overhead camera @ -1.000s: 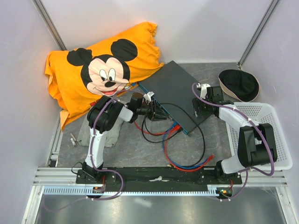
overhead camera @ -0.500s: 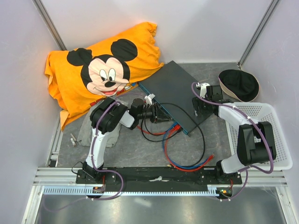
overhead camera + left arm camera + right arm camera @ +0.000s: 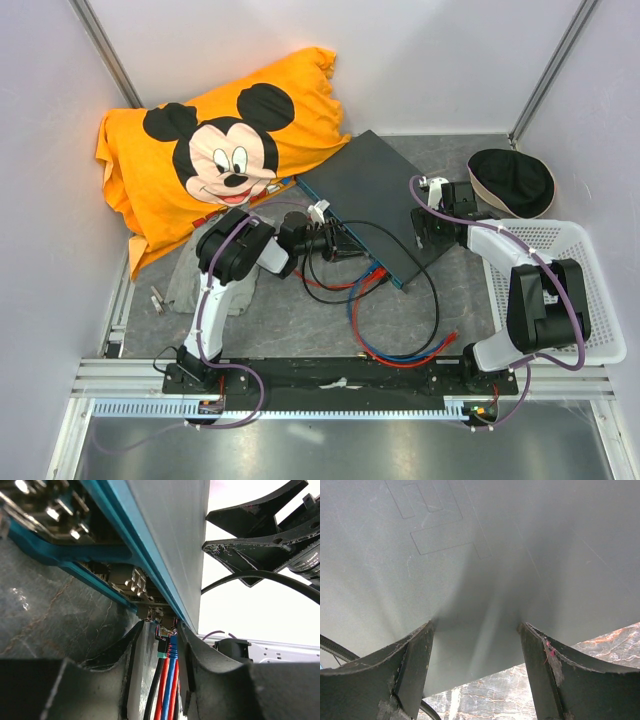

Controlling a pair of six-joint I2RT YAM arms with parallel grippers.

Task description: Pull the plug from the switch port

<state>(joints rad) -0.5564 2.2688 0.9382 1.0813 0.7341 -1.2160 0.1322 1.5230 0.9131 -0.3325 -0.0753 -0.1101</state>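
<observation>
Landmark: orange Mickey pillow (image 3: pixel 215 130), at the far-left corner of the desk (image 3: pixel 280 322). Desk top is grey with marble veining. Pale walls on three sides: back wall (image 3: pixel 400 60) just behind the pillow, left wall (image 3: pixel 40 250) beside it, right wall (image 3: pixel 600 150) well across from it. Aluminium post (image 3: pixel 105 45) stands in the corner behind the pillow. Grey cloth (image 3: pixel 185 285) lies at the pillow's near edge. Black round cap (image 3: pixel 512 182) and white perforated basket (image 3: pixel 598 290) sit far to the pillow's right. Aluminium rail (image 3: pixel 130 372) is nearside of the pillow. Light is even and diffuse, shadows soft.
</observation>
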